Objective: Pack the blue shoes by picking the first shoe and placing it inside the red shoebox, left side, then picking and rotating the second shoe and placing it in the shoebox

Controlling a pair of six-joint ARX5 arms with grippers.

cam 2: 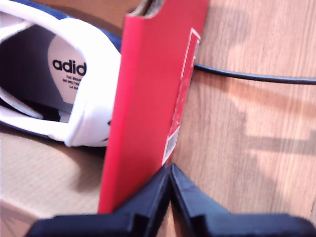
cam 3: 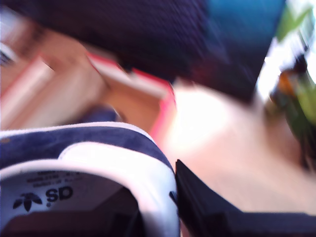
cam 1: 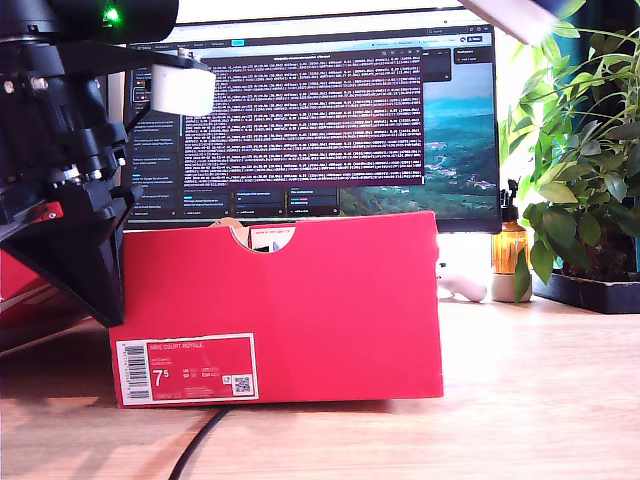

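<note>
The red shoebox (cam 1: 330, 300) stands in the middle of the exterior view, its white "7.5" label at the lower left of its front wall. One blue shoe (cam 2: 89, 113) lies inside the shoebox (cam 2: 148, 98), white lining and printed insole showing. My first gripper (cam 2: 170, 170) is shut and holds nothing, just above the box's front wall by the label. My second gripper (cam 3: 163, 197) is shut on the white heel collar of the other blue shoe (cam 3: 74, 143), with one black finger (cam 3: 202, 207) outside it. That view is blurred, and the open shoebox (cam 3: 163, 98) lies beyond.
A black arm (cam 1: 60, 150) fills the exterior view's left beside the box. Behind stands a monitor (cam 1: 320, 110). A potted plant (cam 1: 580, 150), an amber bottle (cam 1: 510, 245) and a white object (cam 1: 462, 285) sit at the exterior view's right. A black cable (cam 1: 200, 440) runs forward from the box.
</note>
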